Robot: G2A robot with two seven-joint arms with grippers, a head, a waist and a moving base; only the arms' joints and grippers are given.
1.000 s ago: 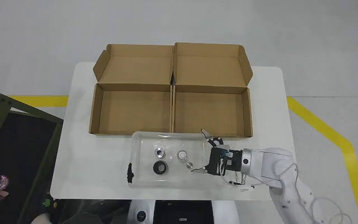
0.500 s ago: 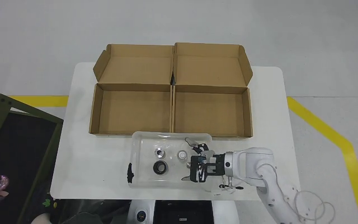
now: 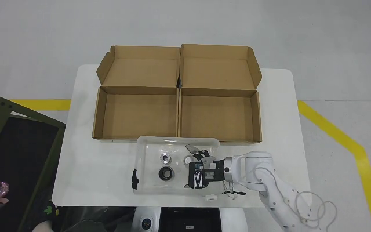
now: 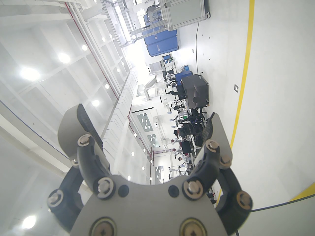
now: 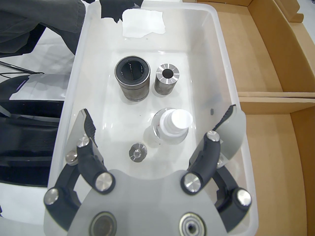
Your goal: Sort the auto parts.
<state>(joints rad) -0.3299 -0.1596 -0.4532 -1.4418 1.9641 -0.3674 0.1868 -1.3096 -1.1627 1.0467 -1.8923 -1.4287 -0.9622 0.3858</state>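
Observation:
A clear plastic bin [image 3: 145, 145] at the table's front holds the parts. In the right wrist view they are a dark linear bearing [image 5: 132, 79], a grey metal cylinder [image 5: 167, 78], a clear part with a white cap [image 5: 173, 126] and a small metal disc [image 5: 137, 153]. My right gripper [image 5: 158, 114] hangs open above the bin [image 5: 221, 47], its fingers to either side of the white-capped part and the disc, touching nothing. From above, the right gripper [image 3: 191, 168] is over the bin's middle, beside the bearing [image 3: 167, 173]. My left gripper [image 4: 146, 117] is open and empty, pointing into the room.
Two open cardboard boxes stand side by side behind the bin, the left box [image 3: 136, 116] and the right box [image 3: 217, 116], both with flaps raised at the back. Black tape [image 5: 115, 8] and a white paper label [image 5: 142, 23] mark the bin's far end.
My right gripper has moved left from the bin's right end to over its middle, staying open. The parts have not moved.

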